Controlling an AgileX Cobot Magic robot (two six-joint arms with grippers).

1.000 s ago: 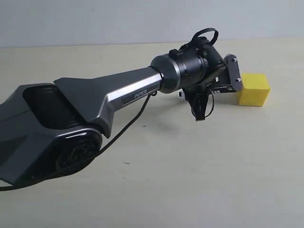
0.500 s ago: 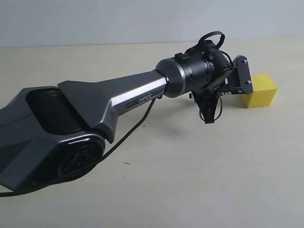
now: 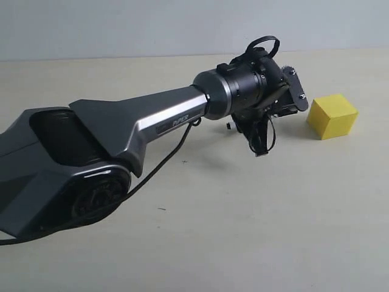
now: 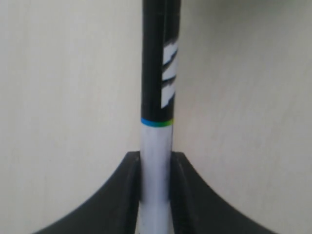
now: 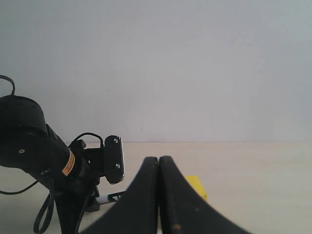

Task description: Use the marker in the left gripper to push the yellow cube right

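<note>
The table under me is flat and pale, a soft sandy colour, and it fills most of the frame from the bottom up to a grey wall along the top. One thing sits flat on it: a small yellow cube at the right side, a bit above the middle, turned so one edge faces the camera. Near the middle of the frame I can see a tiny dark speck on the bare top.

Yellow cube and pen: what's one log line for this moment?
left pincer: shut on pen | yellow cube: on table, beside left pincer | right pincer: shut
</note>
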